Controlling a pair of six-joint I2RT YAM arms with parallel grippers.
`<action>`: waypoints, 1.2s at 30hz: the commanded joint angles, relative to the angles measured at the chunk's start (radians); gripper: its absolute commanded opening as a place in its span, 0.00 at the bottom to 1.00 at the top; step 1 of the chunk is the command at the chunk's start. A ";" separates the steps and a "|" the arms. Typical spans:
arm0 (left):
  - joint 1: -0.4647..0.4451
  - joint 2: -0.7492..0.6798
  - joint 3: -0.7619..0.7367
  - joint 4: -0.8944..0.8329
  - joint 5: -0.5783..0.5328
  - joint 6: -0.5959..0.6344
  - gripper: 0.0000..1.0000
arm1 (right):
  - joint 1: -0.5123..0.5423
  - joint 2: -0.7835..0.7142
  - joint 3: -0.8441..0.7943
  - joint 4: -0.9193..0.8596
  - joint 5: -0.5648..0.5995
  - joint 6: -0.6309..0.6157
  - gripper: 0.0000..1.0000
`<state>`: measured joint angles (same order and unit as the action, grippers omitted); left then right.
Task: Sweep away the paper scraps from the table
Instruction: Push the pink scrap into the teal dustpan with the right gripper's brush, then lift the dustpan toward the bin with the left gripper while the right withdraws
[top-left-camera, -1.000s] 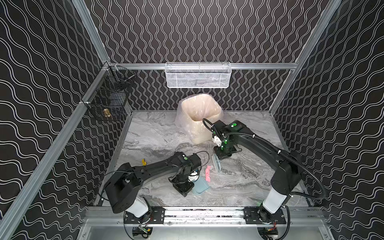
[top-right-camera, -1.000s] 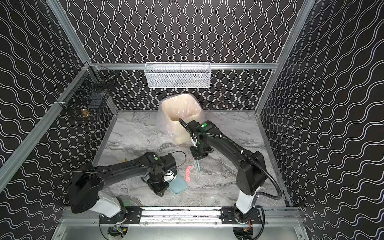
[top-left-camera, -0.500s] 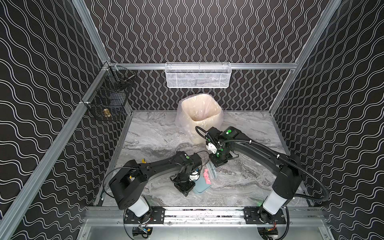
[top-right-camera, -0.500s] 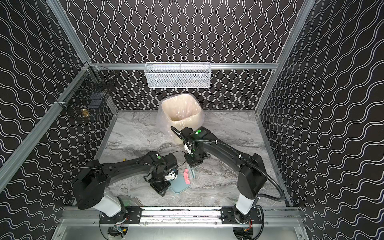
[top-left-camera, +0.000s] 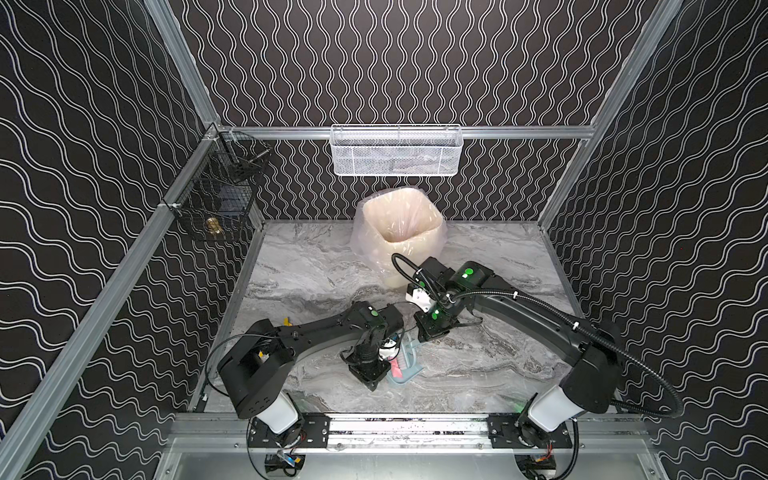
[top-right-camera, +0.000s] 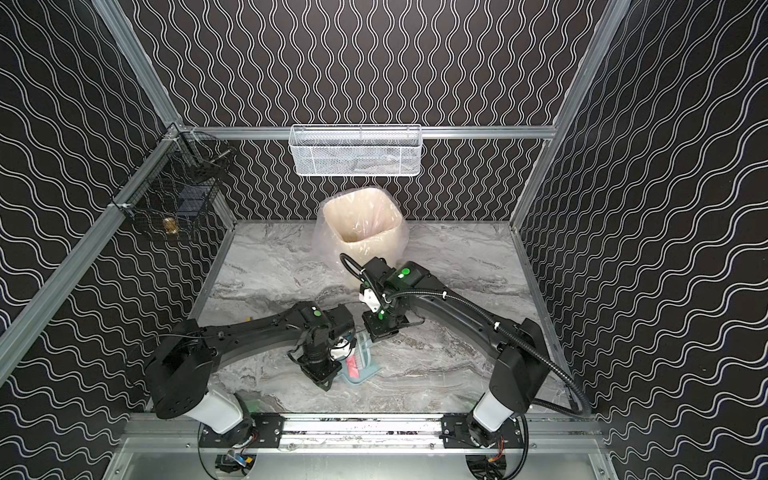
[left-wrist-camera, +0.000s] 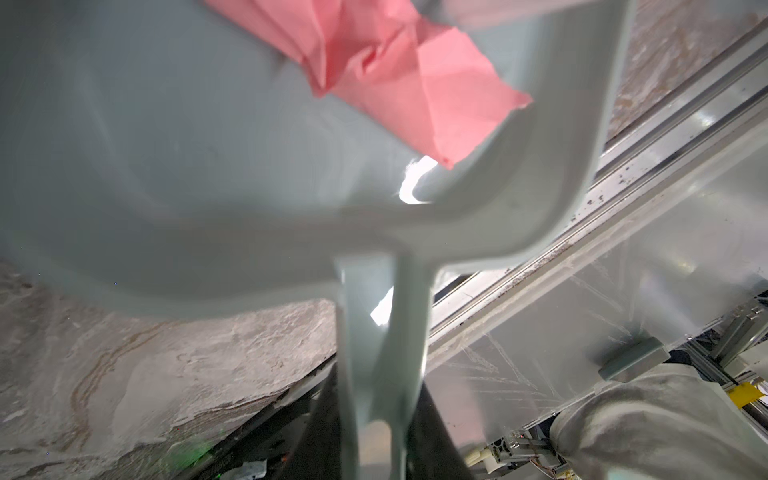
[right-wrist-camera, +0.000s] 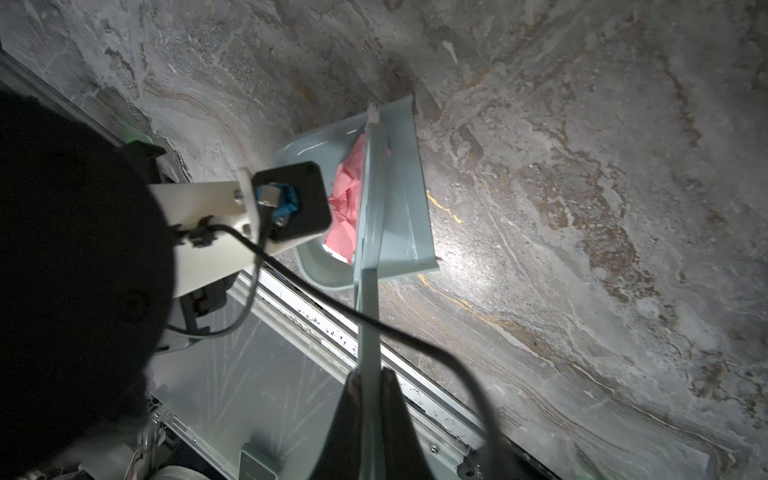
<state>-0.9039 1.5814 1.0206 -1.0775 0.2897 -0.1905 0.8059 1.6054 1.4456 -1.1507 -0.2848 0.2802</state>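
Though lying inside pale blue dustpan, looked far from secure: pink paper scrap, crumpled, on pan-handle side of brush head, touching it. Saw right gripper pinched fully shut on thin brush handle. Saw left gripper narrow, clamped on dustpan handle. Found pan seemingly resting on marble table, lip open on far side of brush head.

Judged main risk at brush pull-out: dragging or flicking scrap over open lip with bristles. Next risk at lift: spilling through forward tilt, or through pan twisting in that narrow handle grip.

Noted black cable crossing brush handle in right wrist view; contact unclear, possible snag. Saw both wrists crowded just beside each other over pan, so bump plausible on a joint lift.

Also spotted small yellow piece, probably another scrap, well apart from brush and pan, beside left arm; easily missed. Placed lined bin beyond handle end of brush; awkward carry past right arm.
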 joint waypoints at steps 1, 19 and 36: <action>0.002 -0.025 0.010 0.004 -0.020 -0.032 0.00 | -0.042 -0.034 -0.011 -0.023 0.017 -0.007 0.00; 0.001 -0.325 0.027 -0.005 -0.146 -0.149 0.00 | -0.362 -0.182 0.033 -0.072 -0.021 -0.087 0.00; 0.020 -0.352 0.536 -0.386 -0.266 -0.248 0.00 | -0.517 -0.239 0.015 -0.095 -0.085 -0.136 0.00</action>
<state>-0.8970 1.2076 1.4975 -1.3724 0.0410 -0.4152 0.2966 1.3750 1.4532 -1.2182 -0.3443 0.1673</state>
